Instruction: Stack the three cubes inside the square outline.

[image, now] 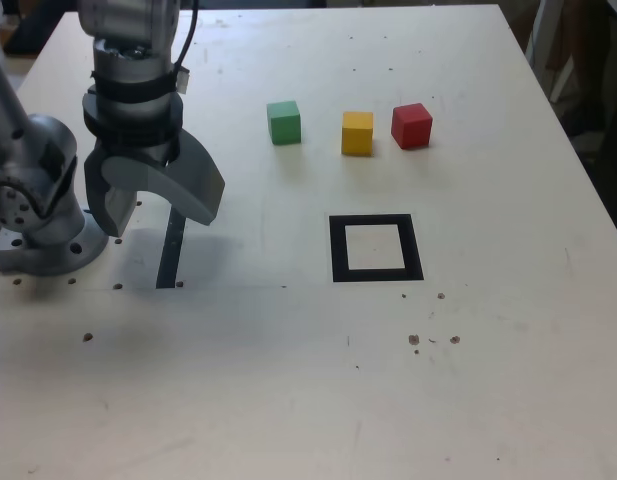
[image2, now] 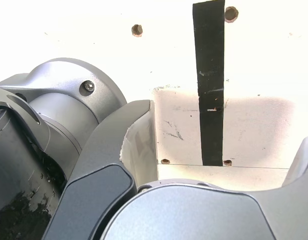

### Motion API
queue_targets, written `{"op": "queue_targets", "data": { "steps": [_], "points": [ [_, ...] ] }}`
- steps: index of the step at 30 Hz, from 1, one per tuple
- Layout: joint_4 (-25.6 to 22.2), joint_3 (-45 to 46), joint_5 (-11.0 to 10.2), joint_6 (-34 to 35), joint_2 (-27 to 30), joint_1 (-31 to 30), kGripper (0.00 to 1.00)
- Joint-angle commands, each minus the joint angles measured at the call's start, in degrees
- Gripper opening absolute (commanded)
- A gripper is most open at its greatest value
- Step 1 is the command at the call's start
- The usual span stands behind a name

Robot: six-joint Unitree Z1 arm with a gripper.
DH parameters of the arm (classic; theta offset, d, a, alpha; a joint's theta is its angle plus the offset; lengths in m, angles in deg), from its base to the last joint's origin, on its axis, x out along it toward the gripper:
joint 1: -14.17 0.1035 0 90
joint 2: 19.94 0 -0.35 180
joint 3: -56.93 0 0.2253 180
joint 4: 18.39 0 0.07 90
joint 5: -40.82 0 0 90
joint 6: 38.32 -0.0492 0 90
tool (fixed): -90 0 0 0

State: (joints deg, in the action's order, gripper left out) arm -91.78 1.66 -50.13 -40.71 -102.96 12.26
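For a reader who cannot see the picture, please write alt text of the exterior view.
Green, yellow and red cubes stand separately on a pale table, behind a black square outline. At the exterior view's left, a robot arm's open gripper hangs near a black strip.

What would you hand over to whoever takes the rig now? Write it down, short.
Gripper: open, empty, above the table near the black tape strip.
Cubes: green, yellow and red stand apart on the table, in that order from the exterior view's left, beyond the square outline.
Done: nothing stacked; no cube in the outline.
Left: place one cube inside the outline, then stack the other two on it.
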Motion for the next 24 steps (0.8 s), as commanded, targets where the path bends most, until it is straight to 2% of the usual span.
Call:
{"op": "queue_targets", "data": {
  "steps": [1,17,24],
  "points": [
    [0.03,-0.04,-0.07,0.11,0.32,-0.03,1.00],
    [-0.28,-0.26,-0.37,-0.17,0.74,-0.02,1.00],
    [-0.83,-3.09,-0.93,-2.00,-0.66,0.08,1.00]
  ]
}}
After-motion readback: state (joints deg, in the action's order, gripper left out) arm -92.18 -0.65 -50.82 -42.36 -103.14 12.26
